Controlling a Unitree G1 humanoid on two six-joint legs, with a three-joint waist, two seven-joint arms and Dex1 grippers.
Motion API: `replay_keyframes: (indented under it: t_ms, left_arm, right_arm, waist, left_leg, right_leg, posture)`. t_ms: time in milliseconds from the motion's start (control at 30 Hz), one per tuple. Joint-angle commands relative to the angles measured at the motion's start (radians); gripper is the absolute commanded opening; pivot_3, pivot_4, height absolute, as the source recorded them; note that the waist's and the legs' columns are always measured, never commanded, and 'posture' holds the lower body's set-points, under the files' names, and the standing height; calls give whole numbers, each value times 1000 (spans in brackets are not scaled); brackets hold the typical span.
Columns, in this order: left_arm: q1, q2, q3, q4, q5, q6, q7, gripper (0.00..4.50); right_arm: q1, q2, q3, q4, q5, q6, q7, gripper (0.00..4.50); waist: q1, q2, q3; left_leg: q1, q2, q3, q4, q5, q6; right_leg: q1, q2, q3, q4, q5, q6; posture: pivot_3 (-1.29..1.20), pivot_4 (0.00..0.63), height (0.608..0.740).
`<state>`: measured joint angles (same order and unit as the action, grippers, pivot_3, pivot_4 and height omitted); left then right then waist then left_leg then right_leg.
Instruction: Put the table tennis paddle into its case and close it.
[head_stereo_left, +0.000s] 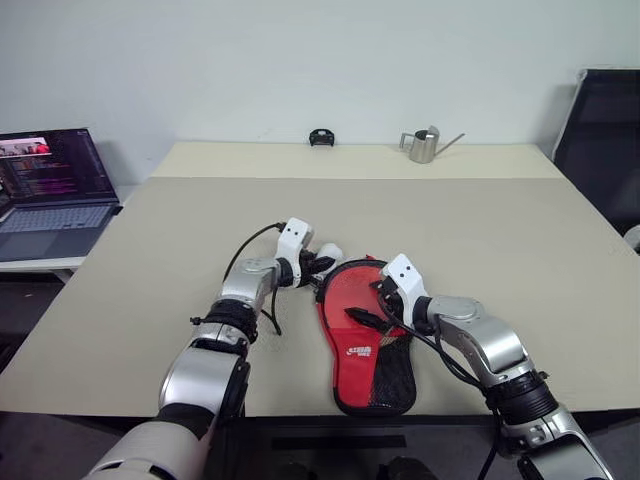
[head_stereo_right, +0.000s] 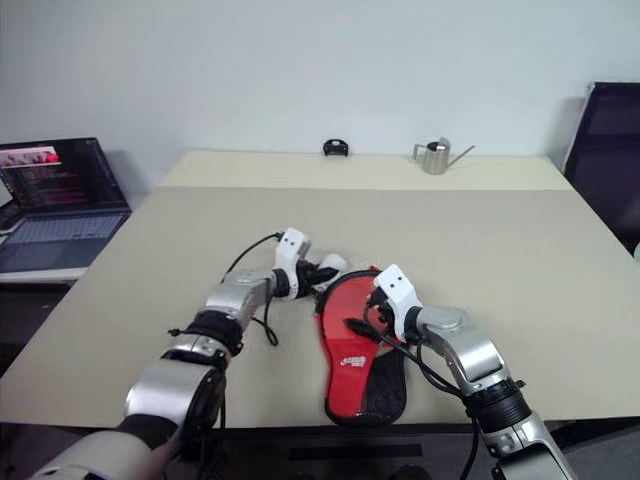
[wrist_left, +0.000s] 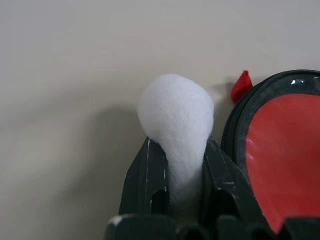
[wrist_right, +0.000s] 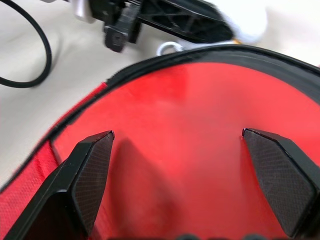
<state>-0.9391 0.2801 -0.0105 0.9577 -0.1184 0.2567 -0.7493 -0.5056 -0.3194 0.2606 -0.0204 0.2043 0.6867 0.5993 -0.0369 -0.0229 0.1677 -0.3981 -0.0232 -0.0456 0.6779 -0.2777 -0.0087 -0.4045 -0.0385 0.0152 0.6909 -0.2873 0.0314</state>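
At the table's near edge the case (head_stereo_left: 368, 340) lies red-side up. Left gripper (wrist_left: 175, 165) clenched on a white tuft (wrist_left: 176, 120); right gripper (wrist_right: 175, 175) spread above. Risk: pulling drags the unpinned case.

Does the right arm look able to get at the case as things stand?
Probably yes. The right gripper is open, its fingers spread directly over the red side of the case, with nothing between. The left gripper, shut on a white soft piece, sits off the case's far rim.
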Motion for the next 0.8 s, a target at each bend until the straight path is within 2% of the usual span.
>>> replay_keyframes:
  t_ms: [33,267,433,500,667,800]
  left_arm:
    - [79,60,45,-129,-26,84,20,344]
    - [235,120,125,-456,-133,287,23,343]
    - [261,128,129,-527,-155,344,38,343]
    - [236,150,117,-549,-159,368,15,343]
    - [122,158,40,-435,-107,315,-35,343]
    - [-7,141,-20,-238,-43,204,-75,343]
  right_arm:
    - [18,-2,20,-7,-31,1,-12,4500]
    - [33,31,39,5,-47,1,-15,4500]
    - [35,40,36,3,-50,9,-12,4500]
    - [38,36,78,9,-69,14,3,4500]
    - [35,46,117,38,-94,20,13,4500]
    - [40,48,132,52,-108,18,16,4500]
  waist:
    - [-7,0,0]
    - [-19,0,0]
    - [-7,-1,-1]
    - [-4,-1,-1]
    - [0,-3,-2]
    - [2,-4,-3]
  left_leg:
    - [0,0,0,0,0,0]
    - [2,0,0,0,0,0]
    - [2,0,-1,0,1,-2]
    - [2,0,-2,0,1,-2]
    - [2,0,-2,0,2,-3]
    - [4,0,-1,0,2,-3]
  right_leg:
    - [0,0,0,0,0,0]
    - [0,0,1,3,0,0]
    - [0,0,0,5,0,0]
    - [0,0,0,5,0,0]
    - [0,0,-1,6,0,0]
    - [2,0,-1,5,0,0]
  posture:
    - [0,150,740]
    - [0,150,740]
    - [0,150,740]
    - [0,150,740]
    - [0,150,740]
    - [0,150,740]
